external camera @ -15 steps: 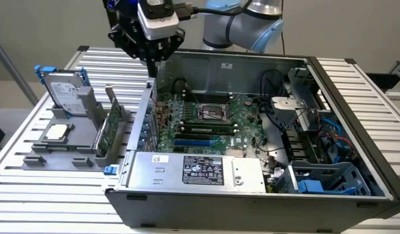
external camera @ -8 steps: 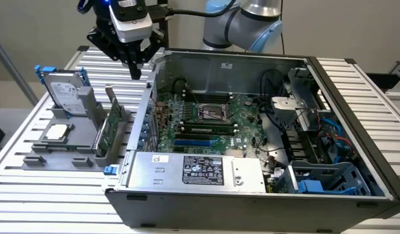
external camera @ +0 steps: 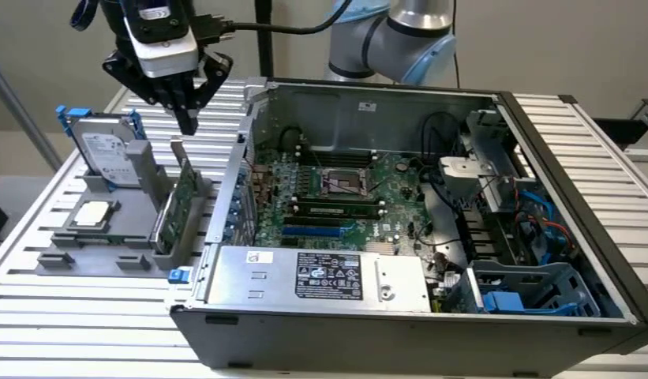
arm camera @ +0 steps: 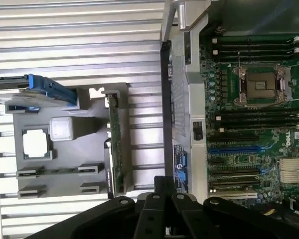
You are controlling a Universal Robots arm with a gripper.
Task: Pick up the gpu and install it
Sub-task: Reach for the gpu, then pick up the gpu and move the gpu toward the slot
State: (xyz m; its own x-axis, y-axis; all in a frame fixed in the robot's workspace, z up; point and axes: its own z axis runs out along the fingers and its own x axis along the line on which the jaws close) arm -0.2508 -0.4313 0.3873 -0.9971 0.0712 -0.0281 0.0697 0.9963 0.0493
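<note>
Pincer [external camera: 187,122] pressed together, empty, poised just above the gpu [external camera: 176,207], over its far end in the exterior view. Gpu on edge in the grey holder [external camera: 103,251] on the table [external camera: 71,316], beside the case [external camera: 408,332], long axis parallel to the case wall.

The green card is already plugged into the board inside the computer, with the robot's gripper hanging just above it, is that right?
Not quite. The gpu is not inside the computer case yet; it stands on edge in the gray holder beside the case. The gripper does hang above it. The exterior view shows this.
</note>
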